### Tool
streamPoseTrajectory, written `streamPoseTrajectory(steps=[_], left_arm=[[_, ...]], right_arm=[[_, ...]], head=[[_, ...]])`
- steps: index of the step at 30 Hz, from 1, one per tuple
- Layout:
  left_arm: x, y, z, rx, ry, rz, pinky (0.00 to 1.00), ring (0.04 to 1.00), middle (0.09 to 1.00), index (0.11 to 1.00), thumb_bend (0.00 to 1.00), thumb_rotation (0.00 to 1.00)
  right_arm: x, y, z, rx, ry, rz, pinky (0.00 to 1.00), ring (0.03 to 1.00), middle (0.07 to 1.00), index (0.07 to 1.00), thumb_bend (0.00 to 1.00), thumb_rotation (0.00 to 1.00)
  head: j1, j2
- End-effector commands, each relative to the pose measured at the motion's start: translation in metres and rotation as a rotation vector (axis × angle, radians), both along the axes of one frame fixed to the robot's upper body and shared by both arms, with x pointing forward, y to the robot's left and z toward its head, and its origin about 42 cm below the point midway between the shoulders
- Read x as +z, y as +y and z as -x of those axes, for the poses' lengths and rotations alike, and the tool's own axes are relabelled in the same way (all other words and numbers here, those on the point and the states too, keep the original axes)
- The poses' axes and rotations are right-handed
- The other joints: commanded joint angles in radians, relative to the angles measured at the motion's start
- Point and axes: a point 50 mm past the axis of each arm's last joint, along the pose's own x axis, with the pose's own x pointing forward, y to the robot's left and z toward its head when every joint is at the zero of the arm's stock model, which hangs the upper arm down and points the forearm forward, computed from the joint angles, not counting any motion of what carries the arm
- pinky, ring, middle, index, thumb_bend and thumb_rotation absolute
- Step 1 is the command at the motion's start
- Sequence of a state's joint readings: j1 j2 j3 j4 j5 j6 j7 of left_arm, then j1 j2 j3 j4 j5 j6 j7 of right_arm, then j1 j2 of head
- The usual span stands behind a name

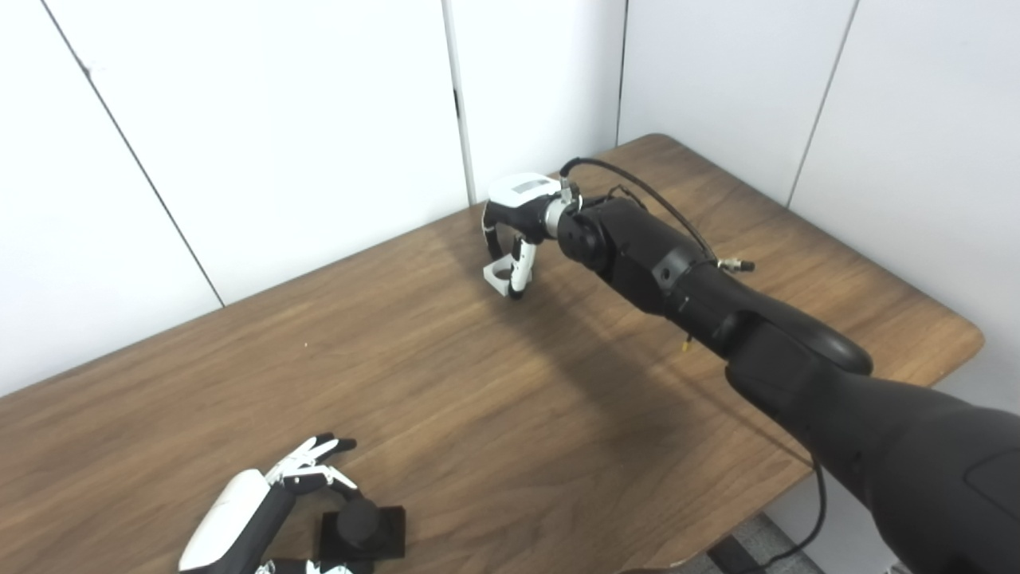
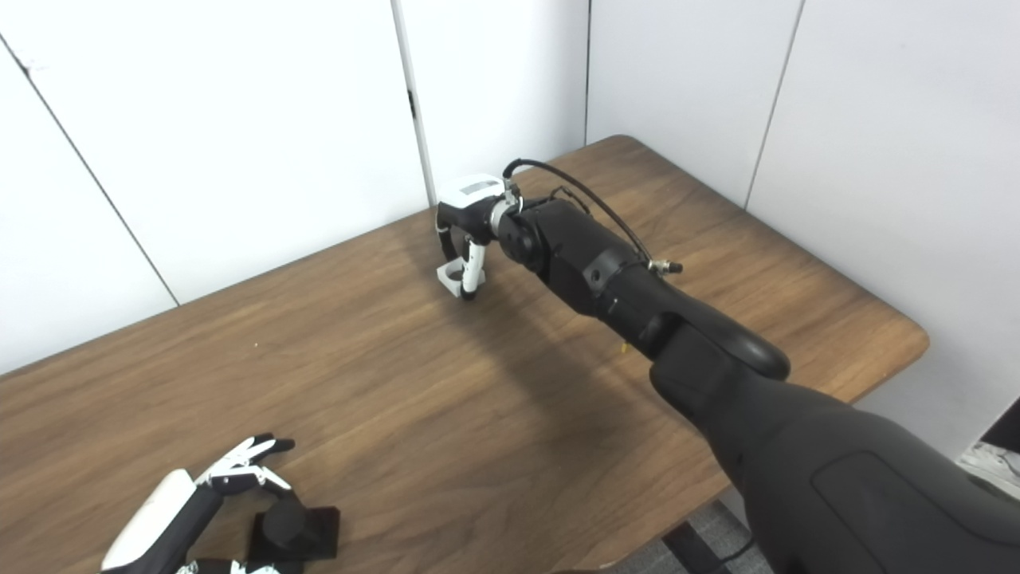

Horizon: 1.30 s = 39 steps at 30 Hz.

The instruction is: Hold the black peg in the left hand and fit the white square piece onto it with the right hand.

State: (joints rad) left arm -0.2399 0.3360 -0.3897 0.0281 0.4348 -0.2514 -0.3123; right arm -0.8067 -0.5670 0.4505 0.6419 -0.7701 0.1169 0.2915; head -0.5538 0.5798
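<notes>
The black peg (image 1: 360, 522) stands upright on its black square base near the table's front edge, at the bottom left. My left hand (image 1: 267, 498) lies just left of it. Its fingers (image 1: 315, 458) spread past the peg's far side and the thumb sits low at the picture's edge, so the peg stands between them without a closed grip. The white square piece (image 1: 499, 277), with a round hole, rests on the table near the far edge. My right hand (image 1: 518, 215) reaches down over it, fingers pinched on both its sides.
The brown wooden table (image 1: 478, 399) is backed by white wall panels. Its right edge and rounded corner (image 1: 968, 335) lie beyond my right arm. A black cable (image 1: 637, 187) loops over the right wrist.
</notes>
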Motion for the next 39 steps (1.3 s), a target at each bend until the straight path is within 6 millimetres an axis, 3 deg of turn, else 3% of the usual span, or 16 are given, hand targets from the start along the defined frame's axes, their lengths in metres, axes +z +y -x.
streamPoseTrajectory(steps=[1,11,16,23,35,39], left_arm=[[-0.003,0.004,0.004,-0.014,-0.001,-0.056,0.94,0.962,0.9,0.489,0.52,0.05],[-0.002,0.009,0.002,-0.003,0.001,-0.063,0.94,0.966,0.904,0.489,0.52,0.05],[-0.003,0.011,0.0,-0.007,0.002,-0.058,0.93,0.966,0.902,0.489,0.52,0.05],[-0.01,0.001,0.001,-0.006,0.023,-0.082,0.98,0.991,0.926,0.491,0.52,0.06],[-0.017,-0.02,-0.004,0.007,0.019,-0.092,1.0,1.0,0.948,0.492,0.52,0.07],[-0.019,-0.026,-0.005,0.015,0.027,-0.098,1.0,1.0,0.95,0.492,0.52,0.07]], right_arm=[[-0.013,0.001,0.002,-0.006,0.025,0.026,0.89,0.879,0.814,0.487,0.52,0.15],[-0.011,0.002,0.006,0.015,-0.037,0.006,0.91,0.878,0.825,0.486,0.52,0.14],[-0.008,0.002,0.011,0.024,-0.079,-0.015,0.92,0.882,0.822,0.486,0.52,0.14],[-0.01,-0.017,0.023,0.022,-0.084,-0.009,0.9,0.874,0.822,0.486,0.51,0.14],[-0.013,-0.048,0.028,0.014,-0.081,-0.013,0.91,0.872,0.819,0.487,0.52,0.14],[-0.011,-0.055,0.027,0.006,-0.081,-0.016,0.92,0.877,0.815,0.486,0.52,0.14]], head=[[-0.001,0.001],[-0.01,0.007],[0.045,0.022],[0.256,0.069],[0.555,0.094],[0.596,0.096]])
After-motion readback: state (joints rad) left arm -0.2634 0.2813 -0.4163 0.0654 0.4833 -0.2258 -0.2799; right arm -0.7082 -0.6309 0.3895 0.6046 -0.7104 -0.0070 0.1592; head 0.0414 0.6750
